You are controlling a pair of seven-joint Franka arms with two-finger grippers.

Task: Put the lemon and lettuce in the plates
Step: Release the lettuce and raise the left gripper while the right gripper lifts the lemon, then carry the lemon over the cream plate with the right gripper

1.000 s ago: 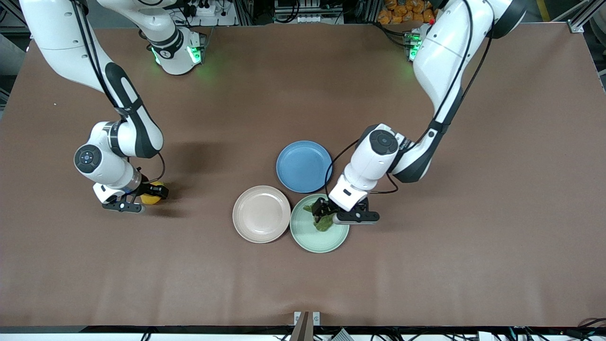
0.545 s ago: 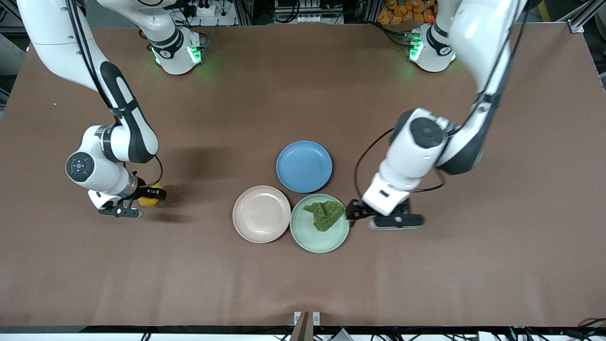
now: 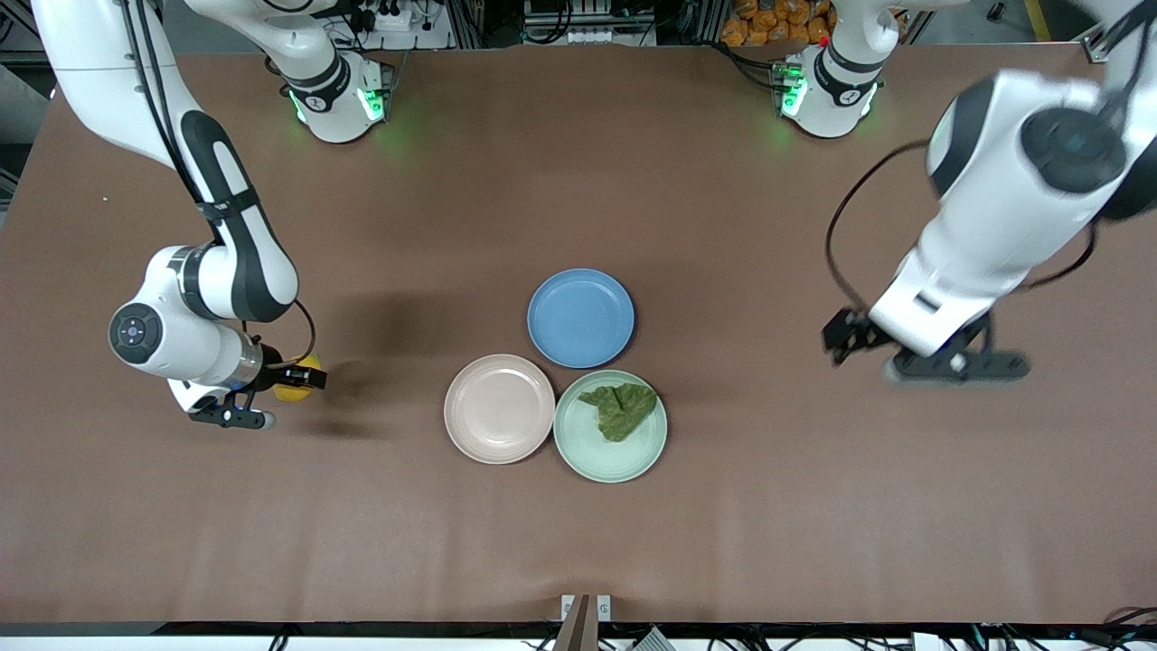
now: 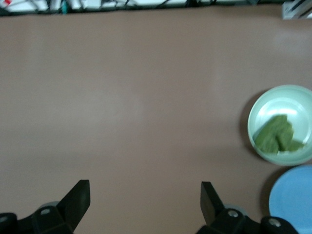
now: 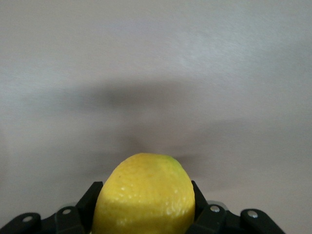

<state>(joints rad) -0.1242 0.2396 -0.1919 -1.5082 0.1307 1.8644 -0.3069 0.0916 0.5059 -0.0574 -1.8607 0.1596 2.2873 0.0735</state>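
Note:
The lemon [image 3: 298, 379] is yellow and sits between the fingers of my right gripper [image 3: 294, 380], low over the bare table toward the right arm's end. It shows at the bottom of the right wrist view [image 5: 145, 195], where the right gripper [image 5: 145, 192] is shut on its sides. The lettuce [image 3: 622, 409] lies in the mint green plate [image 3: 587, 457]. The pale pink plate [image 3: 499, 409] beside it holds nothing. My left gripper [image 3: 846, 335] is open and empty, up over bare table toward the left arm's end. The left wrist view shows its open gripper [image 4: 144, 190], the lettuce [image 4: 278, 134] and the mint plate [image 4: 273, 100].
A blue plate [image 3: 580, 317] lies farther from the front camera, touching only the mint plate; its edge shows in the left wrist view [image 4: 295, 195]. Brown table surface lies between the lemon and the plates.
My left gripper let go of the lettuce in the mint plate, then rose and swung away toward the left arm's end. My right gripper stayed on the lemon and shifted slightly.

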